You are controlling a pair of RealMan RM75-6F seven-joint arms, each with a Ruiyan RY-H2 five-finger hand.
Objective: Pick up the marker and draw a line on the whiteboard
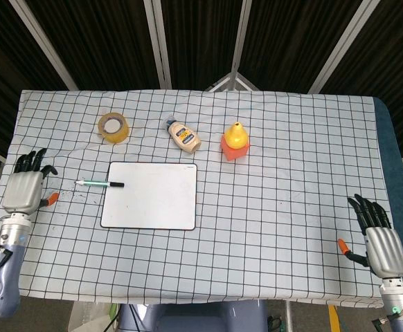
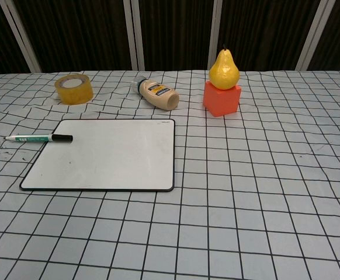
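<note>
A white marker [image 1: 99, 184] [image 2: 38, 139] with a green label and a black cap lies flat across the left edge of the whiteboard [image 1: 153, 200] [image 2: 108, 157], cap end on the board. My left hand [image 1: 25, 187] hovers open to the left of the marker, a short gap away, fingers spread and holding nothing. At the table's front right corner my right hand [image 1: 379, 238] is open, far from the board. Neither hand shows in the chest view.
Behind the board lie a roll of tape [image 1: 113, 126] [image 2: 74, 88], a small bottle on its side [image 1: 183, 135] [image 2: 156, 94], and a yellow pear on a red block [image 1: 235, 142] [image 2: 223, 87]. A checked cloth [image 1: 291, 173] covers the table.
</note>
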